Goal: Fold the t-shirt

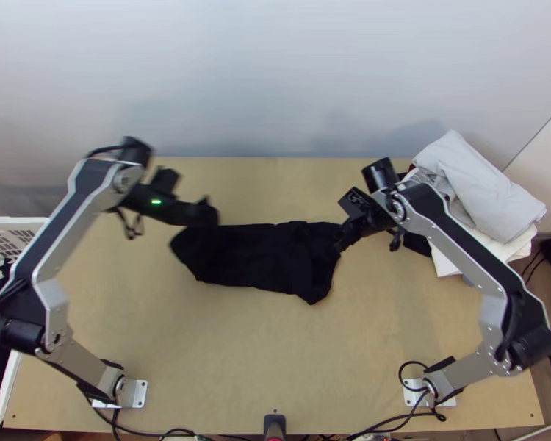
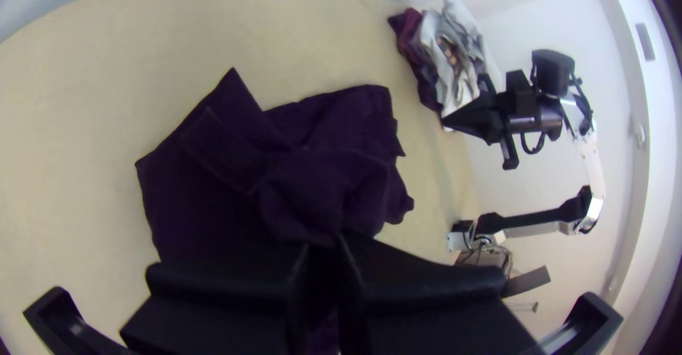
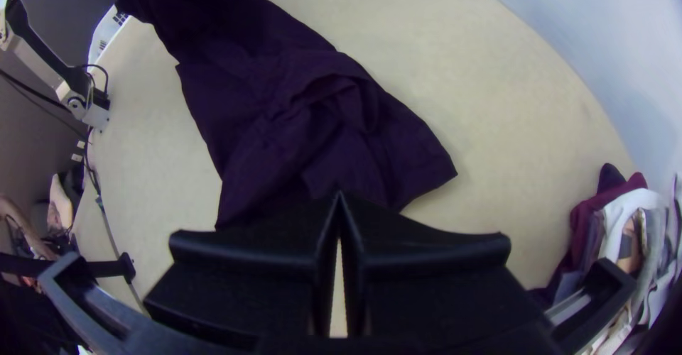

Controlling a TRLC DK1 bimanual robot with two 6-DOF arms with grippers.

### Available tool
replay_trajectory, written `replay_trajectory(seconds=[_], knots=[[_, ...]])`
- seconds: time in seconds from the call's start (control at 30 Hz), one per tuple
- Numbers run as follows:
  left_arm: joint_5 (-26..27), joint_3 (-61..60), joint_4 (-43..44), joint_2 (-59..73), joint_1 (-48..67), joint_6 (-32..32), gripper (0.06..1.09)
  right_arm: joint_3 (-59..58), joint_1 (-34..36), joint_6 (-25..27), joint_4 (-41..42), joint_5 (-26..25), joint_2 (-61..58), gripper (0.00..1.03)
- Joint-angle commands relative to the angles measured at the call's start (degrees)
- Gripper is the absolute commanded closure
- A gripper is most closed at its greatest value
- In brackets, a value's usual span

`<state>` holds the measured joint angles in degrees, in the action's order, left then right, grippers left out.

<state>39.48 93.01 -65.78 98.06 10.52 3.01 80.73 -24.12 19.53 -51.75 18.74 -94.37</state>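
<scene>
The black t-shirt [image 1: 261, 257] lies as a narrow, bunched strip across the middle of the table, its left end lifted. At that end is my left gripper [image 1: 211, 220], shut on the cloth. In the left wrist view the t-shirt [image 2: 320, 163], looking dark purple, runs from beneath the left gripper [image 2: 325, 245] with loose folds. Over the strip's right end my right gripper [image 1: 341, 244] is shut, its tips together. The right wrist view has the right gripper [image 3: 339, 197] above the wrinkled end of the t-shirt [image 3: 284, 113], with no cloth visible between its fingers.
A pile of light folded cloths [image 1: 481, 191] sits at the table's back right corner, with darker cloth beside it. A white basket [image 1: 11, 367] with clothes stands past the left edge. Bare wood [image 1: 275, 353] lies between the t-shirt and the near edge.
</scene>
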Motion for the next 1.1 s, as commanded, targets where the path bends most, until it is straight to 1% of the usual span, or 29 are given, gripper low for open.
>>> replay_trajectory(seconds=[0.0,0.2,0.37,0.47,0.63,0.67,0.7,0.73,0.8,0.83,0.9,0.93,1.0,1.07], knots=[[-0.37,8.68,1.27,6.88,16.19,-2.83,1.05,-3.82,2.32,-0.37,-0.72,-0.02,5.60,1.00],[-0.29,21.25,3.29,18.22,22.35,-3.71,1.05,-8.66,5.05,-2.83,-1.08,-0.02,10.52,1.00],[-0.29,32.94,3.64,27.80,26.48,-4.06,1.05,-13.40,7.51,-3.18,-1.08,-0.11,13.68,1.00],[-0.29,35.48,7.16,31.84,28.06,-7.14,1.05,-15.25,8.30,-3.09,-1.08,-0.11,14.56,1.00],[0.51,36.01,10.23,35.88,32.01,-7.75,1.03,-16.57,10.23,-3.09,-1.16,-0.11,15.00,1.00],[0.77,36.01,11.11,36.50,32.19,-8.37,1.00,-16.74,10.67,-3.09,-1.08,-0.11,15.00,1.00],[0.95,36.01,12.25,37.11,32.45,-8.81,0.94,-16.74,11.20,-3.01,-1.16,-0.11,15.00,1.00],[0.95,36.01,13.22,37.73,32.54,-8.72,0.80,-16.83,11.55,-3.01,-1.16,-0.11,15.00,1.00],[0.95,36.36,13.84,38.43,33.16,-8.37,0.27,-16.83,12.25,-2.92,-1.16,-0.11,15.09,1.00],[1.47,36.45,13.84,38.61,33.77,-7.84,0.08,-16.92,12.61,-2.83,-1.16,-0.11,15.09,0.99],[3.93,36.45,13.66,38.52,35.09,-6.26,0.09,-17.10,13.22,-2.92,-1.08,-0.11,15.09,0.92],[4.11,36.45,13.66,38.26,35.62,-5.91,0.09,-17.18,13.40,-2.83,-1.08,-0.11,15.09,0.90],[4.20,36.54,13.57,37.91,36.32,-5.64,0.09,-17.18,13.48,-2.57,-1.08,-0.20,14.91,0.89],[4.20,36.54,12.60,37.55,36.32,-5.64,0.09,-16.83,13.57,-2.57,-1.08,-0.20,14.91,0.87]])
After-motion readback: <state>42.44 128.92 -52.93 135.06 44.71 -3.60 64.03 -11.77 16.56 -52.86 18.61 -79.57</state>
